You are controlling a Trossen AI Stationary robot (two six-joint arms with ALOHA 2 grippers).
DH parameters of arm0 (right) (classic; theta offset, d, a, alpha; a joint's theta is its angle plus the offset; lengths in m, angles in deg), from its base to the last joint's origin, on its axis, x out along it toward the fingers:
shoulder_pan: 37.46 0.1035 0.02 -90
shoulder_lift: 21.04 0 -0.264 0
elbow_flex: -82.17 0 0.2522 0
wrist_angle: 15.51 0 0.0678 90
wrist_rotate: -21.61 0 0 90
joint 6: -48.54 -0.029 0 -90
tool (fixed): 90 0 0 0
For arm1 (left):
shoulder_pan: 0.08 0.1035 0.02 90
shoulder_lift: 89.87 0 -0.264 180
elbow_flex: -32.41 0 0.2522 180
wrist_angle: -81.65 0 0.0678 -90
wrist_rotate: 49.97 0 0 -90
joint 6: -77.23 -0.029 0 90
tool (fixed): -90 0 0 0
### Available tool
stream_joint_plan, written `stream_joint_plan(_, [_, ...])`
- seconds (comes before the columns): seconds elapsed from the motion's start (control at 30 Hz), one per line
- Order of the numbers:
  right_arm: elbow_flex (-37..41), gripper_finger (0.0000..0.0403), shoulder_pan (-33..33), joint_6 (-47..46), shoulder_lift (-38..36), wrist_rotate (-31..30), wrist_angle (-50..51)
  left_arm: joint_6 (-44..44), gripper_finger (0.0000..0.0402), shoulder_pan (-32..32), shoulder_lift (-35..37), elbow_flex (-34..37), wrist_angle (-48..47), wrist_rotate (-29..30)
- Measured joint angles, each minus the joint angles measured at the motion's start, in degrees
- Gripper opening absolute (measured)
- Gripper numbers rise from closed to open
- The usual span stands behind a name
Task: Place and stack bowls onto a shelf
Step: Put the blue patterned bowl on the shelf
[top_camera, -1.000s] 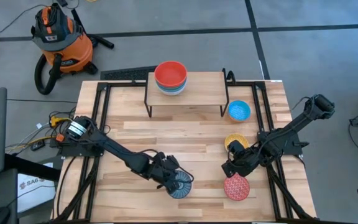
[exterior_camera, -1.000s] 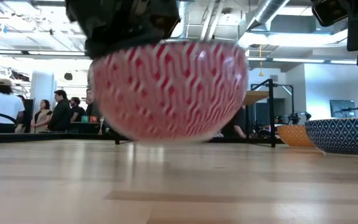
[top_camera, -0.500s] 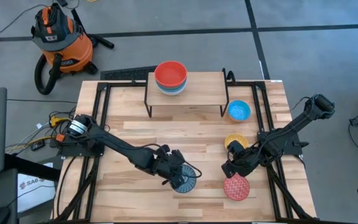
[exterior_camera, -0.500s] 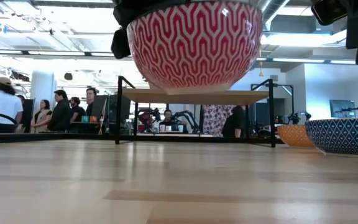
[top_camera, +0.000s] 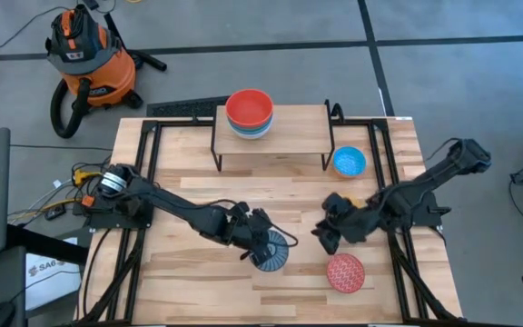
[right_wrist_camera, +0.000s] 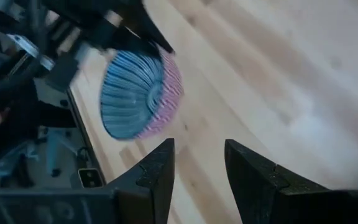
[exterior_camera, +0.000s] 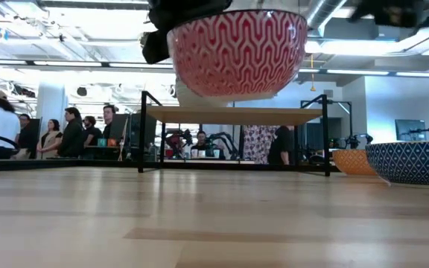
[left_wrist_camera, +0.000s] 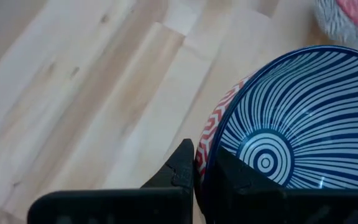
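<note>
My left gripper (top_camera: 256, 242) is shut on a bowl (top_camera: 270, 251) that is blue with a radial pattern inside and red zigzag outside. It hangs above the table in the low view (exterior_camera: 237, 52). My right gripper (top_camera: 323, 235) is open and empty, to the right of that bowl and apart from it. The shelf (top_camera: 284, 130) stands at the far edge, and a stack of bowls with a red one on top (top_camera: 249, 110) rests on its plank. A pink-red speckled bowl (top_camera: 344, 272) and a blue bowl (top_camera: 349, 162) sit on the table. My left gripper pinches the bowl's rim (left_wrist_camera: 207, 154), one finger (left_wrist_camera: 180, 168) outside the wall and the other inside the hollow. The fingers come from the table's left side, slanting down. The bowl is lifted clear of the table, nearly upright with its mouth up.
In the low view a yellow bowl (exterior_camera: 351, 160) and a bowl with a dark blue patterned outside (exterior_camera: 412, 162) sit on the table at the right. The shelf's black legs (top_camera: 214, 145) stand on the tabletop. People stand in the room beyond the table (exterior_camera: 65, 130).
My left gripper has lifted the radial-pattern bowl off the table and carried it a little toward the far edge and the right; the bowl now hangs clear. My right gripper has moved a little toward the table's left and far edge.
</note>
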Motion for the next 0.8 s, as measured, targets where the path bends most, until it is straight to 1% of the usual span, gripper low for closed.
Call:
stream_joint_plan(0.13, [-4.6, 0.0166, -4.2, 10.1, 0.0, 0.4, 3.7, 0.0, 0.0004, 2.2, 1.5, 0.0, -0.5, 0.2])
stream_joint_plan(0.27, [-8.8, 0.0166, -9.5, 18.0, 0.0, 5.6, 10.2, 0.1, 0.0004, 4.6, 3.0, 0.0, -1.4, 1.5])
stream_joint_plan(0.33, [-9.7, 0.0166, -12.5, 21.7, 0.0, 7.7, 11.7, 0.1, 0.0004, 6.0, 3.9, 0.0, -1.0, 2.3])
stream_joint_plan(0.57, [-9.8, 0.0166, -21.5, 34.2, 0.0, 13.9, 11.5, 0.0, 0.0004, 10.3, 6.0, -0.1, 0.6, 4.7])
stream_joint_plan(0.8, [-9.8, 0.0166, -27.7, 42.4, 0.0, 14.2, 6.6, -1.4, 0.0004, 12.4, 6.0, -3.2, 0.7, 10.3])
